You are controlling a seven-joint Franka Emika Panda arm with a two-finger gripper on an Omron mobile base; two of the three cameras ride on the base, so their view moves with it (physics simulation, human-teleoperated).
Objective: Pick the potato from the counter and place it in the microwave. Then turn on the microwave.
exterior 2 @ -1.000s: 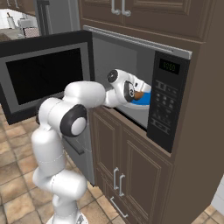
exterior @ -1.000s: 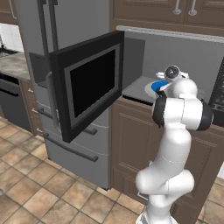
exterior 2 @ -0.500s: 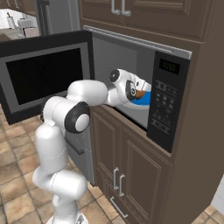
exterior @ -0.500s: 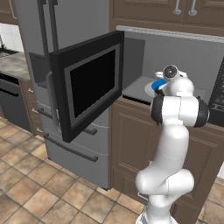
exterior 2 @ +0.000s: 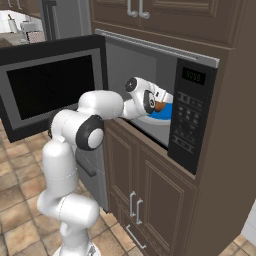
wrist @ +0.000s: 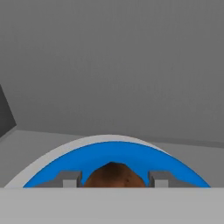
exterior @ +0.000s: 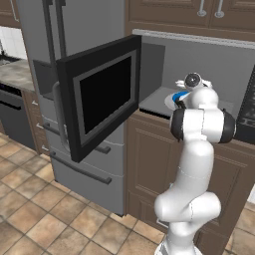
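Hand view puts you right over the job: the potato (wrist: 113,176) sits brown and rounded between the two fingertips (wrist: 70,178) of the claw (wrist: 113,179), directly above a blue plate (wrist: 131,155) with a white rim on the grey floor of the microwave (exterior 2: 195,115). The tips flank the potato on both sides with no gap you can make out, so judge the claw as clenched on it, not yet let go. You cannot tell from here whether the potato already touches the plate or hangs just above it.

In the right base view, the arm reaches from the near left into the open cavity, and the claw (exterior 2: 161,106) holds the brown lump over the plate (exterior 2: 160,116), just left of the button panel (exterior 2: 187,117). In the left base view, the microwave door (exterior: 102,99) stands swung wide to the left, with the fridge (exterior: 74,30) behind it.

So the pick is done and the carry looks finished; the potato is inside the microwave. What is left for you: set it down on the plate and release it, draw the arm out, swing the door shut, then press the start button on the panel at the right.
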